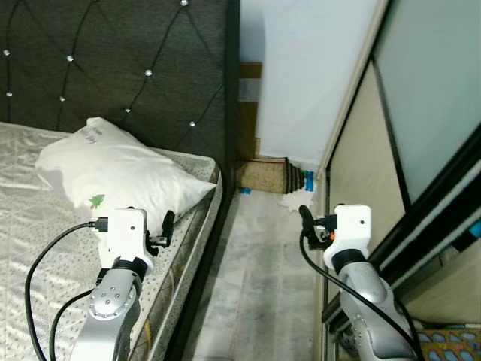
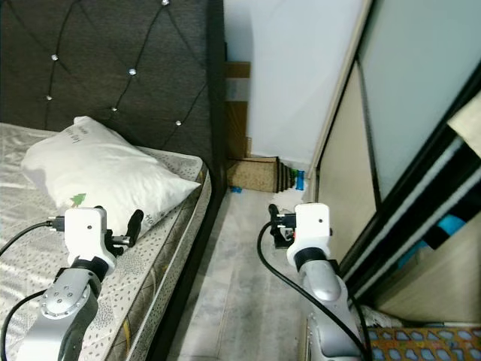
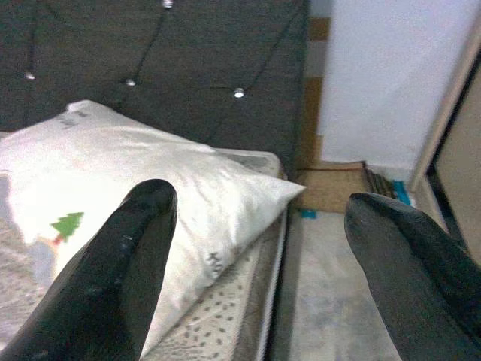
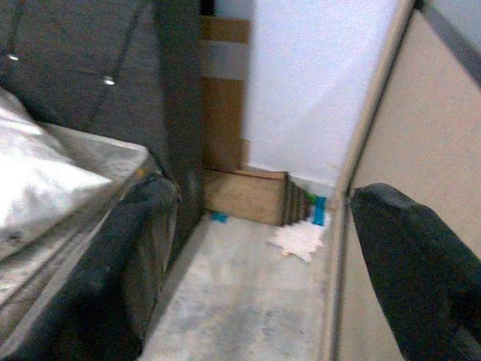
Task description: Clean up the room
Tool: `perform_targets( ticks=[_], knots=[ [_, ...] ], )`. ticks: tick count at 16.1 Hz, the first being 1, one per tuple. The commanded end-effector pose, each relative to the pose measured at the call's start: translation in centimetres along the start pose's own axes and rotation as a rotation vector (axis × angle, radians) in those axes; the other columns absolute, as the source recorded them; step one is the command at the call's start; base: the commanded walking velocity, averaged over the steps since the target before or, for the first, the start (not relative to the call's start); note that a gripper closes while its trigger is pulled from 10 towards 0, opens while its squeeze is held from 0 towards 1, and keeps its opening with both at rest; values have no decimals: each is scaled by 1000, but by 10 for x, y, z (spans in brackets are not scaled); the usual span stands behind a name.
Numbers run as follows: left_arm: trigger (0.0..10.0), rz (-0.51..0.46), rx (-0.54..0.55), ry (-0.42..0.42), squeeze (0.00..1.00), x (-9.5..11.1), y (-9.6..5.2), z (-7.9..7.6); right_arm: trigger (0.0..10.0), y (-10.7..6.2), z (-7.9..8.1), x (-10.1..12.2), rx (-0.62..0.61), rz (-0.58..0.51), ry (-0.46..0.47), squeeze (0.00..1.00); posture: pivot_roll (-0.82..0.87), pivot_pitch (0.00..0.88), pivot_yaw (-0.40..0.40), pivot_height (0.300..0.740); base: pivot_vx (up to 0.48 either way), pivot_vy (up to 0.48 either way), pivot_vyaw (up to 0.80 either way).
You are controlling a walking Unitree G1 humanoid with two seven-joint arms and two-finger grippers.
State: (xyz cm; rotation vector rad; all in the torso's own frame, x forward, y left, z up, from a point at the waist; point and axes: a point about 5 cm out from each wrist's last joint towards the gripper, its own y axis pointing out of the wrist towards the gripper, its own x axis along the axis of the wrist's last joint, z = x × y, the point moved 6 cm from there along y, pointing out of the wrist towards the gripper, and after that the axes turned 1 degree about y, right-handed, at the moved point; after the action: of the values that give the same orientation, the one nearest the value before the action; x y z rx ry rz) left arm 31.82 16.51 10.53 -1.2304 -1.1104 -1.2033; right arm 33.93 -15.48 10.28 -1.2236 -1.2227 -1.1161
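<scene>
My left gripper [image 3: 248, 248] and right gripper [image 4: 255, 248] hung wide, empty; reaching the far white scrap [image 1: 297, 200] risked scraping the wardrobe door [image 1: 361, 150] on the right.

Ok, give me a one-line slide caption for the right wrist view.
Open right gripper faces the floor strip between bed and wardrobe, toward crumpled white litter by a cardboard box.

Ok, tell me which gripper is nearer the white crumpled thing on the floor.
Right. The right gripper hangs over the floor strip well short of the white crumpled thing; the left gripper is over the mattress edge beside the pillow.
</scene>
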Motion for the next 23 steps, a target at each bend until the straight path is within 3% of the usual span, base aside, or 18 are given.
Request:
perform_targets(
  ticks=[1, 2, 3, 4, 5, 6, 7, 11, 14, 18, 21, 23],
  knots=[
    [1647, 15, -11, -9, 0, -5, -2, -2, 0, -1, -6, -5, -23, 18, 2, 0, 2, 100, -6, 740, 0, 0, 0],
    [10000, 19, -11, -10, 0, -5, -1, -2, 10000, -2, -6, -7, -29, 30, -7, 0, -1, 103, -3, 740, 0, 0, 0],
    [10000, 30, -4, -25, 0, -7, -1, -1, 10000, -1, -6, -9, -31, 40, -23, 0, -1, 103, -3, 740, 0, 0, 0],
    [10000, 38, -6, -27, 0, -8, -1, -1, 10000, 0, -10, -11, -73, 52, -126, 0, -1, 104, -3, 740, 0, 0, 0],
    [10000, 44, -15, -22, 1000, -8, -1, -2, 10000, 2, -5, -13, -58, 50, -111, 1000, -1, 105, -2, 740, 0, 0, 0],
    [10000, 39, -16, -13, 1000, -8, -2, -3, 10000, 2, 2, -12, -25, 42, -79, 1000, -1, 104, -1, 740, 0, 0, 0],
    [10000, 32, -13, -8, 1000, -8, -2, -4, 10000, 1, 2, -14, -37, 71, -121, 1000, -1, 104, 0, 740, 0, 0, 0],
    [10000, 37, -7, -39, 1000, -13, -5, -8, 10000, -6, -5, -18, -63, 83, 24, 1000, -14, 100, -1, 740, 0, 0, 0],
    [10000, 92, 4, -82, 1000, -34, -4, -11, 10000, -7, -2, -30, -66, 93, 35, 1000, -17, 96, 3, 740, 0, 0, 0],
    [10000, 22, -100, -89, 1000, -12, 14, -41, 10000, 2, 8, -22, -51, 64, 30, 1000, -4, 86, -9, 740, 0, 0, 0],
    [10000, 29, -106, -98, 1000, -15, 13, -43, 10000, 6, 4, -21, -58, 53, 13, 1000, -3, 76, -10, 740, 0, 0, 0],
    [10000, -6, -119, -92, 1000, -5, 21, -46, 10000, 13, 0, -19, -66, 46, -8, 1000, -10, 64, 0, 740, 0, 0, 0]
  ],
)
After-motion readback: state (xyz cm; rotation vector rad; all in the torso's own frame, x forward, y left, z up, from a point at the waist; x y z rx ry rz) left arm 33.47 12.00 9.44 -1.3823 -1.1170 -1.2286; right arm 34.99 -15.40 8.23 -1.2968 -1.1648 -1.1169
